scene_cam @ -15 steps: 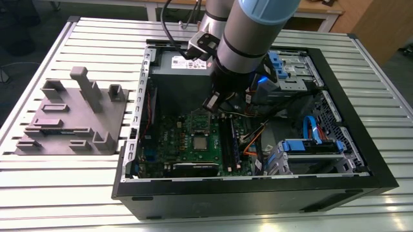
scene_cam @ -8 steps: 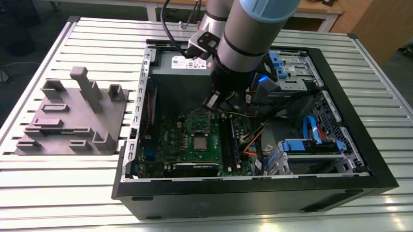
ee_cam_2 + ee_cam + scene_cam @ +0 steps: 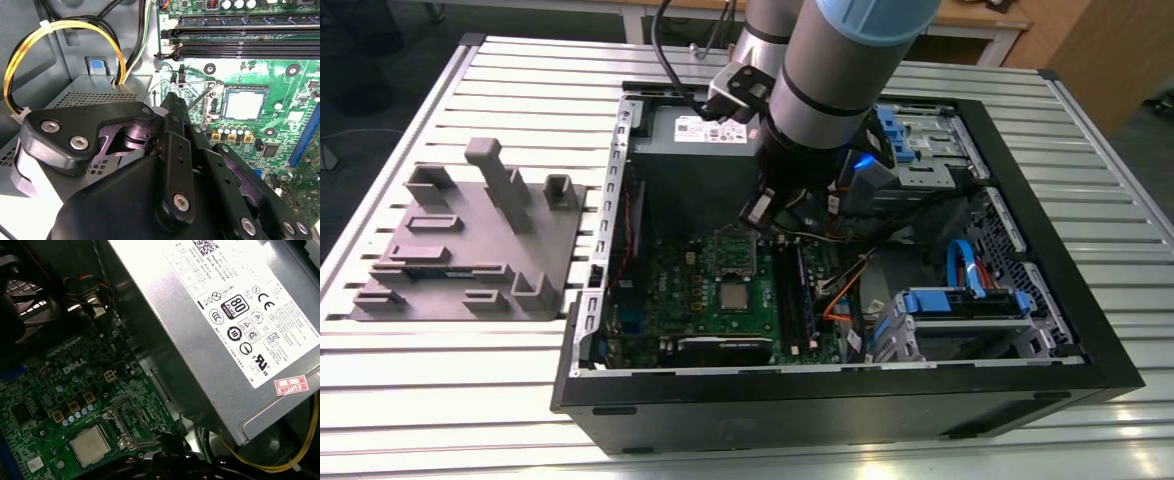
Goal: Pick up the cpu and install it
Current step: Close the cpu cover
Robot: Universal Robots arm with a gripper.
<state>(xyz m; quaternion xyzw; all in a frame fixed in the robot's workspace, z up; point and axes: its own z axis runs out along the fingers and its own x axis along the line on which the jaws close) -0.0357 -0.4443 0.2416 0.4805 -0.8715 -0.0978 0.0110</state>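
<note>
The cpu [image 3: 735,294] lies flat in its socket on the green motherboard [image 3: 680,300], silvery top up; it also shows in both wrist views as the cpu [image 3: 245,104] and the cpu [image 3: 91,446]. The socket bracket [image 3: 738,248] stands raised at the socket's far side. My gripper [image 3: 758,222] hangs inside the case just beyond that bracket and above the board, apart from the cpu. Its black fingers meet at one tip in both wrist views, gripper [image 3: 172,97] and gripper [image 3: 167,440], shut with nothing held.
The open black computer case [image 3: 1067,300] lies on a slatted white table. The grey power supply [image 3: 220,315] with its white label sits close beside my gripper. Yellow and black cables [image 3: 60,35], memory slots [image 3: 240,35] and blue drive cages [image 3: 961,300] crowd the inside. A grey fixture [image 3: 467,240] stands at the exterior view's left.
</note>
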